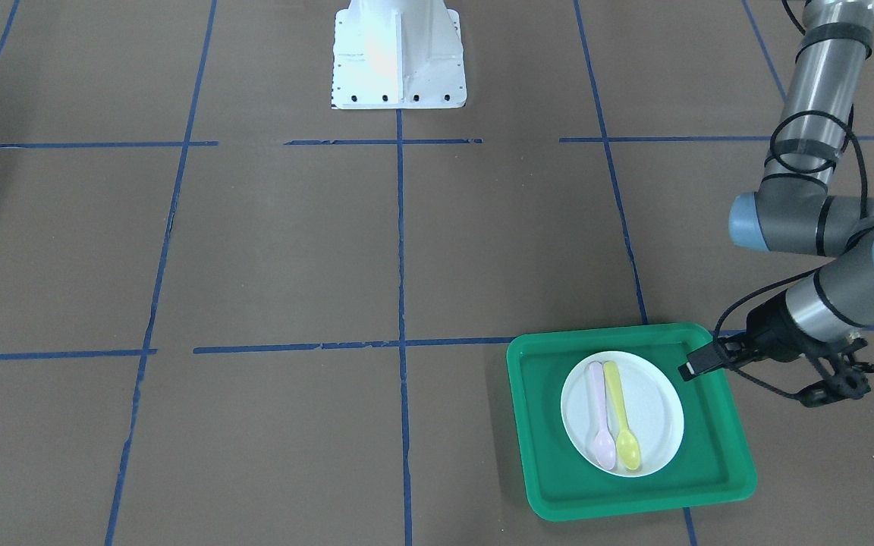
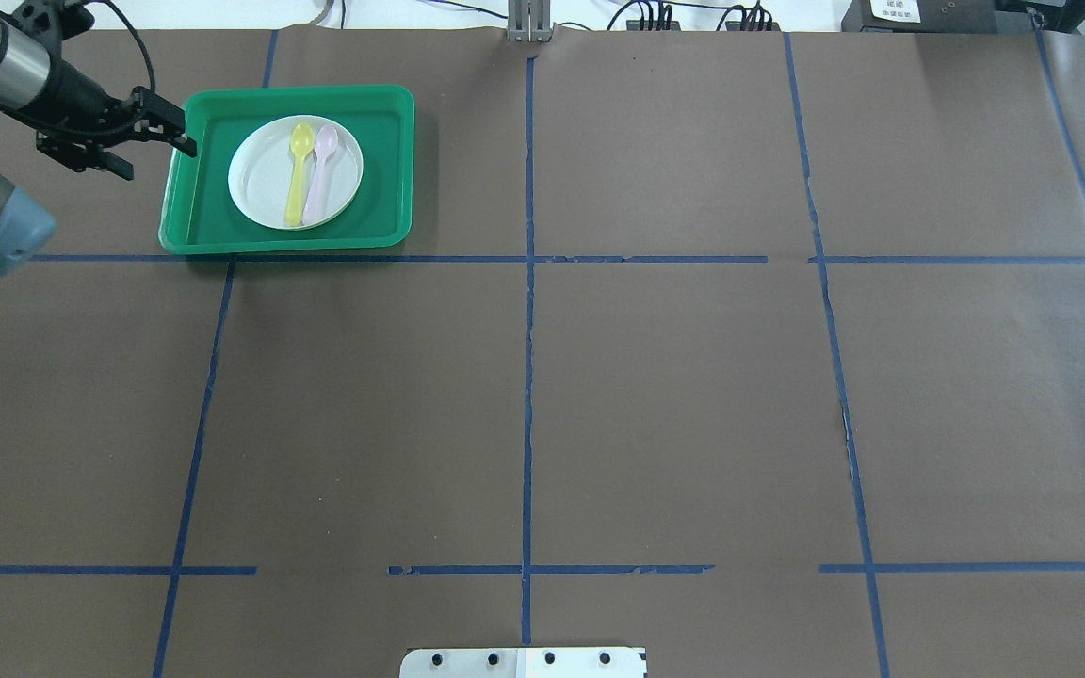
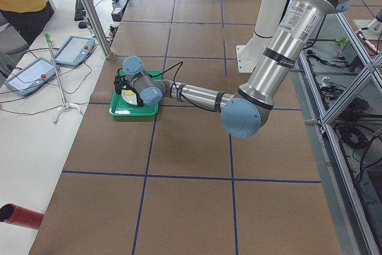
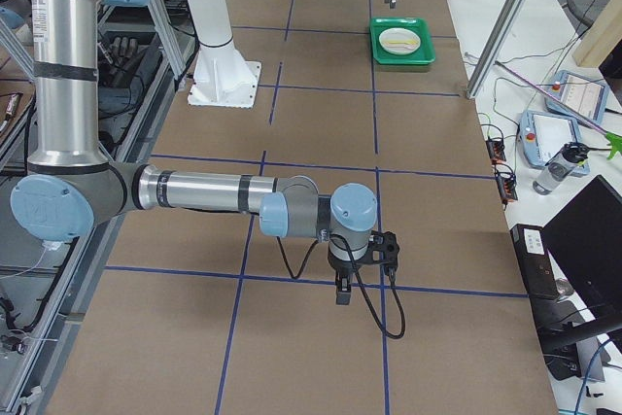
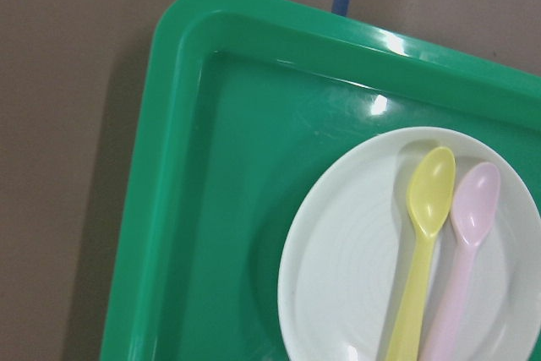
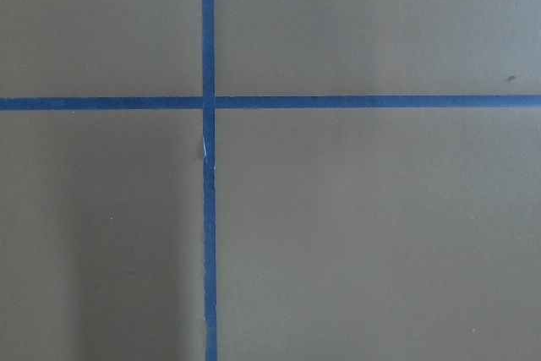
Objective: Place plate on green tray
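Note:
The green tray (image 1: 634, 504) (image 2: 288, 247) sits at the table's far left corner. A white plate (image 1: 653, 409) (image 2: 260, 179) lies flat inside it and carries a yellow spoon (image 1: 619, 413) and a pink spoon (image 1: 598, 413) side by side. My left gripper (image 1: 689, 369) (image 2: 187, 132) hovers at the tray's outer rim, open, off the plate and holding nothing. The left wrist view looks down on the tray's corner (image 5: 169, 166) and the plate (image 5: 338, 268). My right gripper (image 4: 342, 293) hangs low over bare table far from the tray; it is open and holding nothing.
The robot's white base plate (image 1: 397, 57) stands at the table's near middle edge. Blue tape lines (image 2: 528, 282) grid the brown table cover. Beside the tray's end of the table stand a metal post (image 3: 89, 10) and control tablets (image 3: 71, 49).

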Action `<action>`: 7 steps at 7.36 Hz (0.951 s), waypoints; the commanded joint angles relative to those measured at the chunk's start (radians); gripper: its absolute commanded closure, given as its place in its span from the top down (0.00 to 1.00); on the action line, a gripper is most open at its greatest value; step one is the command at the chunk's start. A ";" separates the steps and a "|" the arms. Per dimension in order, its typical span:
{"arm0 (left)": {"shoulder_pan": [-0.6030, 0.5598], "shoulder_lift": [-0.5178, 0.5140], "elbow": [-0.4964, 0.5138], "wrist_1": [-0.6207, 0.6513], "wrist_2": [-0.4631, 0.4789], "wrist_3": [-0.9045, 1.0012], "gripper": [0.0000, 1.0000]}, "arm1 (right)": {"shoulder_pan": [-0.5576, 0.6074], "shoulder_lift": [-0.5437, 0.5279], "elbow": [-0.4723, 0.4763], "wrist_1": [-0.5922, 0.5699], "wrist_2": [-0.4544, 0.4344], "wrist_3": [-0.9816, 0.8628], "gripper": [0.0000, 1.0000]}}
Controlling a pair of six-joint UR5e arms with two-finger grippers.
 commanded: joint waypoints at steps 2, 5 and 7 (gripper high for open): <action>-0.161 0.250 -0.377 0.478 0.009 0.508 1.00 | 0.000 0.000 0.000 0.000 0.001 0.000 1.00; -0.338 0.514 -0.410 0.494 0.009 0.885 1.00 | 0.000 0.000 0.000 0.000 0.000 0.000 1.00; -0.377 0.586 -0.409 0.486 0.006 0.927 1.00 | 0.000 0.000 0.000 0.000 0.000 0.000 1.00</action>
